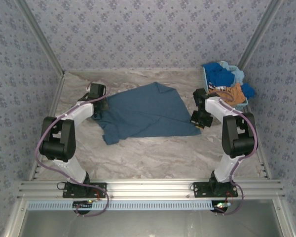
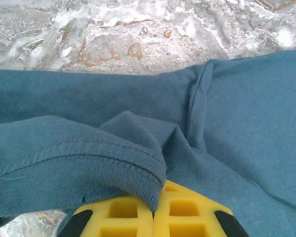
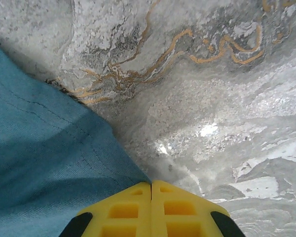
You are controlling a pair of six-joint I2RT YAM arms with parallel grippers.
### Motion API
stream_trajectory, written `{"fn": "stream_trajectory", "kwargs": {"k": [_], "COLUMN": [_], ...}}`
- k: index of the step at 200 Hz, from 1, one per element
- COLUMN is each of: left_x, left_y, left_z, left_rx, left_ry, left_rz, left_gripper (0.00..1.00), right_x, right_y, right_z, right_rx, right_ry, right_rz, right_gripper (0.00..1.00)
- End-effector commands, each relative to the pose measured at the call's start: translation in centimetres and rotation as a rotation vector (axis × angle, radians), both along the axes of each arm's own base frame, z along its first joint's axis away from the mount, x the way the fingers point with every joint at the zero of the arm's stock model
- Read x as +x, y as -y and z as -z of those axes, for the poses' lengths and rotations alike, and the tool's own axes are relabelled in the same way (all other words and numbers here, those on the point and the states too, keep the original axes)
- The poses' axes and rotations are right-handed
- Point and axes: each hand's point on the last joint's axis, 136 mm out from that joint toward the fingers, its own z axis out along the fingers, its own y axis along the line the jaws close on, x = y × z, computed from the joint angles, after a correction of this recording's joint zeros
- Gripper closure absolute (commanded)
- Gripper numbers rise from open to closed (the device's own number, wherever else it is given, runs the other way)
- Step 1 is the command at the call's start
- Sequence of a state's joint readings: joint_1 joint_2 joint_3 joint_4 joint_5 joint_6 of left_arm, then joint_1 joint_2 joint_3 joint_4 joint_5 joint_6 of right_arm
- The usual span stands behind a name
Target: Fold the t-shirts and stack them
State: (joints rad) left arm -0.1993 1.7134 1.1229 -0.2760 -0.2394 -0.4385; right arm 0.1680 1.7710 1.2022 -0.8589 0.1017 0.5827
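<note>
shirt held at both ends

the slate-blue shirt (image 1: 143,111) lies spread mid-table, its long axis running left to right. the left gripper (image 1: 101,106) is closed on the shirt's left hem. the right gripper (image 1: 198,120) is closed at its near right corner, seemingly pinching it. the basket (image 1: 205,78) of other shirts (image 1: 221,74) sits just beyond the shirt's right end, probably out of a fold's way.

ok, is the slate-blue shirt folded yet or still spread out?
Spread, not folded: the slate-blue t-shirt lies as one wide sheet on the table, bunched at the left end effector. Layers underneath: cannot tell.
</note>
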Motion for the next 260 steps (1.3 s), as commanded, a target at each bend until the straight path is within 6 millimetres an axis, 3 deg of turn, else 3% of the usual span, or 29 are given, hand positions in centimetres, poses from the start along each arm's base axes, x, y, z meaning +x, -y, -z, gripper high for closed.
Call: {"fn": "stream_trajectory", "kwargs": {"k": [1,37,74,81,130,172,211,229,245,250,260], "left_x": [1.3,1.0,-0.1,-0.3,-2.3,-3.8,0.4,2.8,4.0,4.3,4.7], "left_y": [0.2,0.3,-1.6,-2.1,-4.3,-6.5,-7.8,-8.4,-10.2,-10.7,-11.6], "left_z": [-3.0,-3.1,-3.9,-3.6,-1.8,0.0,-3.1,-3.9,-3.9,-4.0,-4.4], "left_rx": [-0.002,-0.008,-0.071,-0.089,-0.153,-0.181,-0.201,-0.201,-0.185,-0.188,-0.19], "left_ry": [0.093,0.077,0.073,0.061,0.018,-0.038,0.023,0.035,0.024,0.023,0.025], "left_rz": [-0.007,0.01,-0.014,-0.026,-0.089,-0.155,-0.144,-0.15,-0.206,-0.225,-0.26], "left_gripper": [0.95,0.95,0.94,0.94,0.93,0.92,0.93,0.93,0.92,0.87,0.65], "right_x": [-0.7,-0.7,0.1,-0.9,-1.0,-1.8,-1.1,-0.6,-0.2,-0.1,0.0], "right_y": [0.9,0.9,0.8,0.6,-2.4,-2.8,-2.4,-2.4,-2.3,-2.4,-2.6], "right_z": [-0.3,-0.1,-1.3,-0.7,-1.6,-1.4,-2.4,-2.5,-2.8,-2.9,-3.0], "right_rx": [-0.054,-0.054,-0.085,-0.088,-0.081,-0.055,-0.044,-0.027,-0.019,-0.011,0.001], "right_ry": [-0.036,-0.029,0.041,0.019,0.065,0.073,0.115,0.122,0.131,0.134,0.136], "right_rz": [-0.005,0.002,-0.01,-0.018,-0.094,-0.113,-0.134,-0.129,-0.122,-0.124,-0.126], "right_gripper": [1.0,1.0,1.0,1.0,1.0,1.0,1.0,1.0,1.0,1.0,1.0]}}
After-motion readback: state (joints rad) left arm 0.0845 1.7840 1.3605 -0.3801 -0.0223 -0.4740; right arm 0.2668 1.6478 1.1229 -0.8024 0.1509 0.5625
